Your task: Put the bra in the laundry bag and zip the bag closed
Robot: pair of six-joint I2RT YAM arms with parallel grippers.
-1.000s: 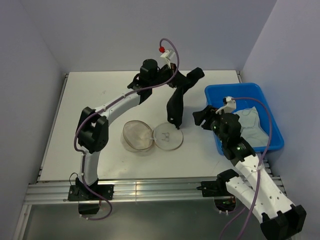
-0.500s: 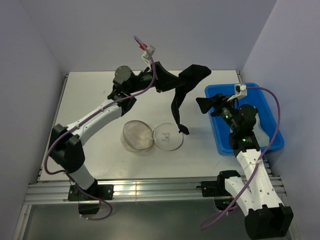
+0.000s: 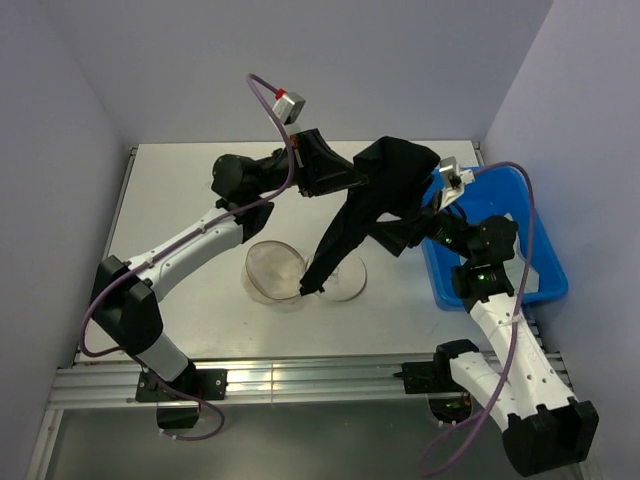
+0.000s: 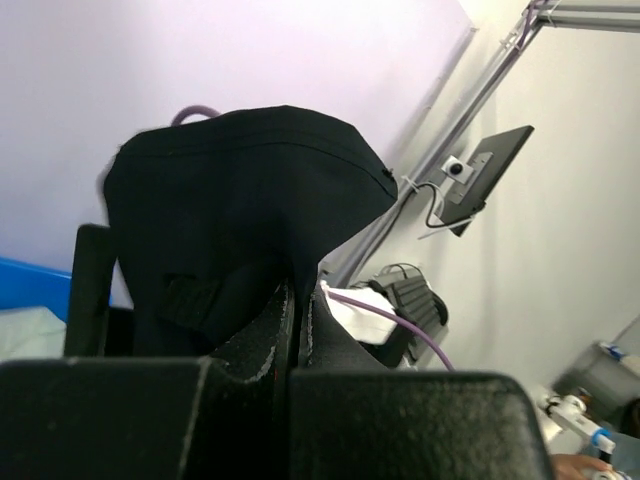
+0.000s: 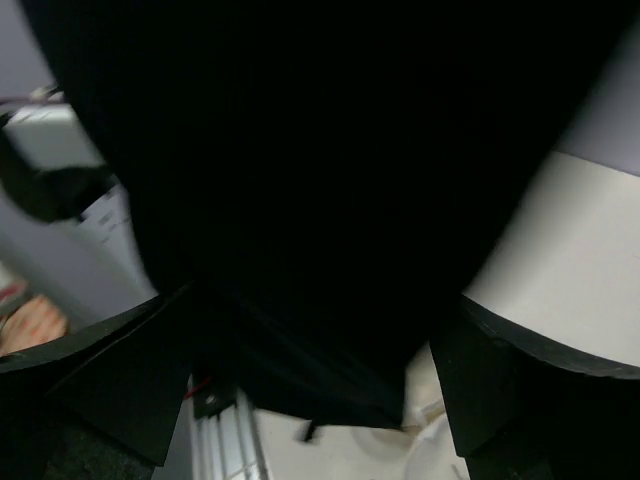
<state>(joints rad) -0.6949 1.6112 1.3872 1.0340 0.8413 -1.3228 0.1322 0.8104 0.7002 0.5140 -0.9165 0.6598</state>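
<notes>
Right tool [image 3: 408, 232], jaws spread, has moved in from the blue bin [image 3: 547, 272] to the black bra [image 3: 392, 178], and fabric now lies between them. Left tool [image 3: 352, 181] pinches the bra aloft. The strap tail has swung to the open laundry bag [image 3: 272, 268] rim. Judged not yet ready for lowering in.

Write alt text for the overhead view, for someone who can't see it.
Seen from above, the left fingers hold a black bra over a white table, its strap dangling over an open round mesh bag, lid flipped beside it. The right fingers reach open into the bra's other side, beside a blue bin.
</notes>
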